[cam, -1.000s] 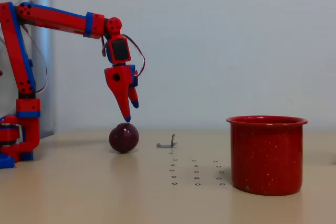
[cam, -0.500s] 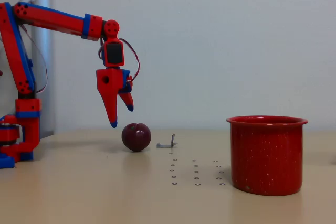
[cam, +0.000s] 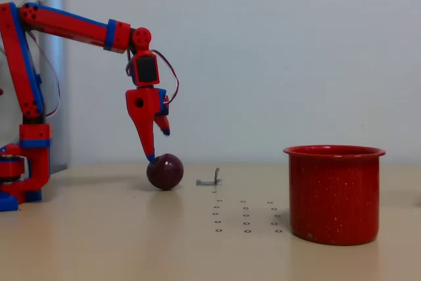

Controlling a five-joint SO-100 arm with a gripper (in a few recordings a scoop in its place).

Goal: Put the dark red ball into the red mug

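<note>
The dark red ball [cam: 165,172] rests on the table left of centre. My red-and-blue gripper [cam: 158,145] hangs just above it, open, with nothing between its fingers. Its long finger [cam: 146,136] points down and its blue tip reaches the ball's upper left side; the shorter finger ends higher up. The red mug [cam: 333,193] stands upright on the table at the right, well apart from the ball and the gripper.
A small grey metal bracket [cam: 210,179] lies on the table just right of the ball. A grid of small dark holes [cam: 245,215] marks the tabletop between ball and mug. The arm's base [cam: 20,185] stands at the left edge.
The ball rolled right from its place a second ago, then slightly back left. My gripper shifted a little left, then partly back right, so its long fingertip meets the ball's top left.
</note>
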